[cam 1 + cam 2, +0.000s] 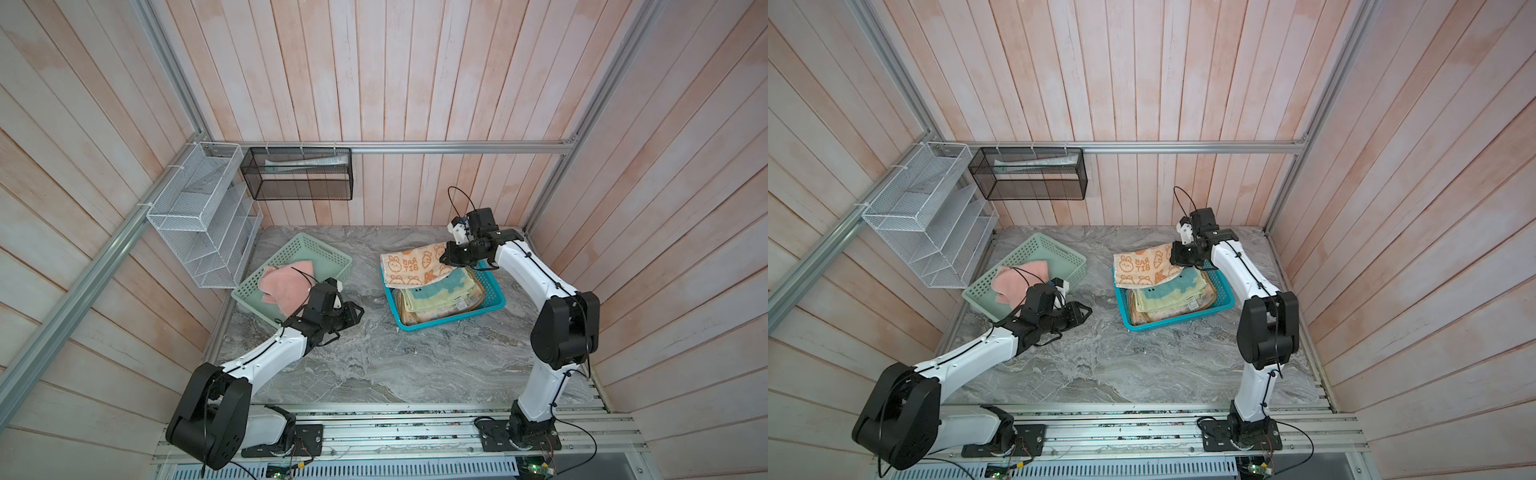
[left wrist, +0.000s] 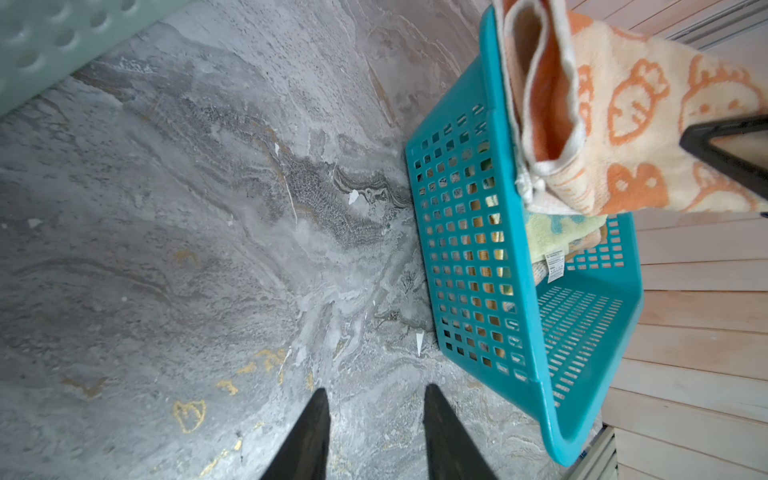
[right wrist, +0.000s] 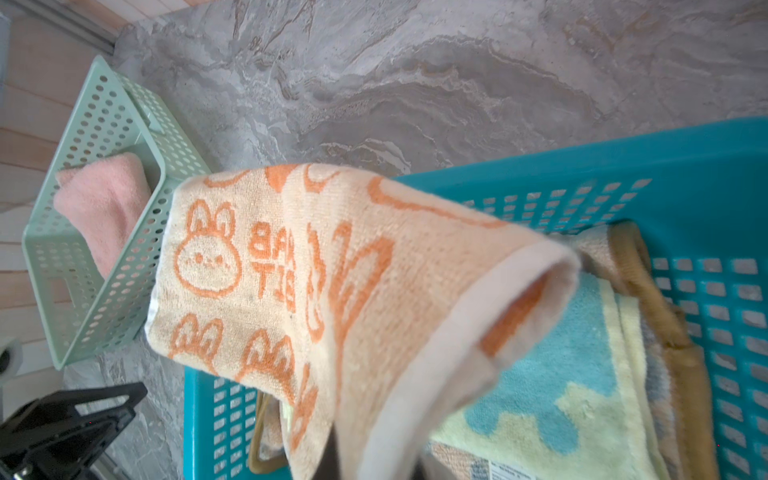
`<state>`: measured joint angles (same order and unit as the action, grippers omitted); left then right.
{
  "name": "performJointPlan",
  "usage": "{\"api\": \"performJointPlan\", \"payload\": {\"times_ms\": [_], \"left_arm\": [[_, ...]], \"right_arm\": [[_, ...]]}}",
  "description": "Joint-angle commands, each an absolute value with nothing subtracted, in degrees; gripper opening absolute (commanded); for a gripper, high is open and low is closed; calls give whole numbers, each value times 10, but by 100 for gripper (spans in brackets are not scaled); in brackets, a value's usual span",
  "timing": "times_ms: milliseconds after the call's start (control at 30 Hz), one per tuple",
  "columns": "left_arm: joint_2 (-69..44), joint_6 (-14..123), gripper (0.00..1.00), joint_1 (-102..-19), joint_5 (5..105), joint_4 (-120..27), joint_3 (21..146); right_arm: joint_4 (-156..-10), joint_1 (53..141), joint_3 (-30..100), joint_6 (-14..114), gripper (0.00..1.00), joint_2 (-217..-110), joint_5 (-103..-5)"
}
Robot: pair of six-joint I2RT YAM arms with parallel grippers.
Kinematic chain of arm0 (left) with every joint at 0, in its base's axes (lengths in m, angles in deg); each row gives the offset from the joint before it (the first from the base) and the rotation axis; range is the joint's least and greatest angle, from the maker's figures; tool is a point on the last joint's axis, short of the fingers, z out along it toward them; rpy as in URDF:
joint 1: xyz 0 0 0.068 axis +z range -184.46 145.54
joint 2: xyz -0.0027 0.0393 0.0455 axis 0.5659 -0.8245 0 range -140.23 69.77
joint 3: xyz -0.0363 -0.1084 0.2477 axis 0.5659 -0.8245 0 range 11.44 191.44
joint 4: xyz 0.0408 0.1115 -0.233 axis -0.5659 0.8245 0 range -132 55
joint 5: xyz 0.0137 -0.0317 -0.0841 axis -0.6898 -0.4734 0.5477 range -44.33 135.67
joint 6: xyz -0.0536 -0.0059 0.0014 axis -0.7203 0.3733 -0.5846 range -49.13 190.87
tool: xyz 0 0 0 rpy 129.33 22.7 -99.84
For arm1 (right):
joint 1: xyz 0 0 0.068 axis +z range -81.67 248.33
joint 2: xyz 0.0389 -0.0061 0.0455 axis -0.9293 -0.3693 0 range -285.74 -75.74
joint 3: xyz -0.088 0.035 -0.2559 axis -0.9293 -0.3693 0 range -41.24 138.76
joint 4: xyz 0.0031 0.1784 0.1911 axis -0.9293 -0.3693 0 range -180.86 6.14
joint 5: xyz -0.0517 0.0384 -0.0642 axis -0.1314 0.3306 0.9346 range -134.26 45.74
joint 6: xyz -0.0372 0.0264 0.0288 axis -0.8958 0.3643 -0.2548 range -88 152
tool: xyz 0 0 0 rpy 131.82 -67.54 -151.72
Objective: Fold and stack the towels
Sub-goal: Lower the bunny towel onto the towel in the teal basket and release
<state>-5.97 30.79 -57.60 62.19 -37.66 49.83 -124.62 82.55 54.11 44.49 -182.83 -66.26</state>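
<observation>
Fingers of my right gripper (image 1: pixel 445 258) clamped on bunny towel (image 1: pixel 409 266) corner, over teal basket (image 1: pixel 494 291) at 2 o'clock | my left gripper (image 2: pixel 374 390) fingers apart, empty | pink towel (image 1: pixel 284 286) in mint basket (image 1: pixel 309 249), 10 o'clock

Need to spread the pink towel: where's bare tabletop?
Broad bare marble nearer the robot than mint basket and teal basket; narrower strip between them, left tool at its near end. Teal basket is crowded: towels, right tool holding bunny towel.
</observation>
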Motion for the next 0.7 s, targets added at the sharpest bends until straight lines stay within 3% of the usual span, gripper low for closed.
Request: {"api": "performJointPlan", "payload": {"times_ms": [0, 300, 433, 467, 533, 567, 667], "left_arm": [[-66, 322, 40, -572, 632, -373, 503], [-68, 323, 40, -570, 628, -369, 501], [-77, 319, 40, -570, 634, -372, 505], [-79, 319, 40, -570, 635, -372, 506], [-82, 318, 40, -570, 640, -372, 511], [-85, 318, 40, -570, 642, -372, 514], [-103, 315, 40, -574, 659, -380, 524]], "right_arm": [[-1275, 806, 511, 401, 0, -1829, -700], [-1291, 744, 484, 345, 0, -1851, -711], [-1316, 727, 540, 335, 0, -1899, -648], [-1321, 729, 551, 337, 7, -1905, -636], [-1330, 732, 572, 341, 33, -1906, -603], [-1332, 736, 579, 344, 41, -1902, -580], [-1339, 748, 599, 344, 53, -1872, -521]]}}
